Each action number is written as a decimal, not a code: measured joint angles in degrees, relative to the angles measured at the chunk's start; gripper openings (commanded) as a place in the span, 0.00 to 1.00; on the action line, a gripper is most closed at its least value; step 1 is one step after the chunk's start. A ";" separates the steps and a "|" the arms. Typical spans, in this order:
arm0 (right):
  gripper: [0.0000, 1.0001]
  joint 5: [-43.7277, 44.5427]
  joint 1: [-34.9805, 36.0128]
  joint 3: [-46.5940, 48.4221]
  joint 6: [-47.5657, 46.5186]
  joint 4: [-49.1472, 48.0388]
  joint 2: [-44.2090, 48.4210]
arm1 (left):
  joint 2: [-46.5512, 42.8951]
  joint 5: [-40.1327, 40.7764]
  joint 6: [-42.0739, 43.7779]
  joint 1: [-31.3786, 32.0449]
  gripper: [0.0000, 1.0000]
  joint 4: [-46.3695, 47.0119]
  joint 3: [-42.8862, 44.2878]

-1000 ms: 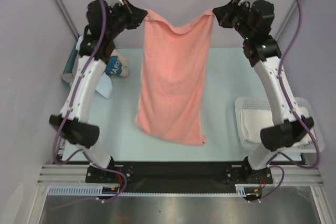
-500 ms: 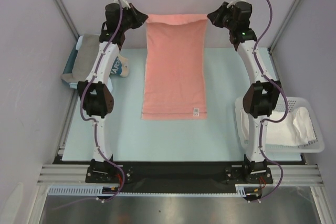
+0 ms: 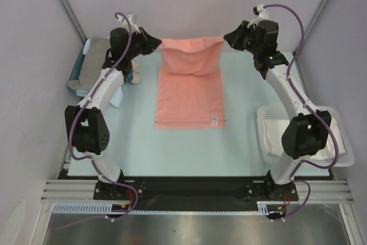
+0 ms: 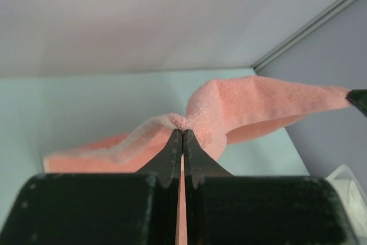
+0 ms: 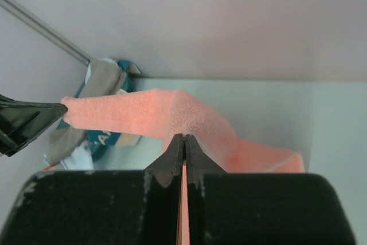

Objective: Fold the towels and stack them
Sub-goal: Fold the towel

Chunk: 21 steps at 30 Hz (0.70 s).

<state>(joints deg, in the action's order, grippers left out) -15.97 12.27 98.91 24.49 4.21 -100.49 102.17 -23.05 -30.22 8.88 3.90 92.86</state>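
Top external view shows you the salmon-pink towel [image 3: 190, 93] strung between both arms: the left gripper [image 3: 156, 43] is clamped on one far corner and the right gripper [image 3: 227, 37] on the other, jaws pinched tight on the terry cloth in each wrist view. Between them the held edge sags in a soft fold. Nearer you than the fingertips, the cloth lies flat on the table [image 3: 246, 142], with a small white label [image 3: 214, 121] by its near right corner.

The salmon-pink towel [image 3: 190, 93] lies flat, its far edge lifted, sagging.
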 measured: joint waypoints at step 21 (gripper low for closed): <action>0.00 -0.20 -4.68 25.64 1.40 5.27 -26.38 | 28.00 0.07 -0.28 -2.47 0.00 -5.25 29.49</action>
<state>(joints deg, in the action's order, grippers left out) -16.16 7.60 124.55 25.89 9.47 -126.87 130.17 -22.98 -30.50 6.42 -1.34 122.34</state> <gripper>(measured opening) 0.017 0.009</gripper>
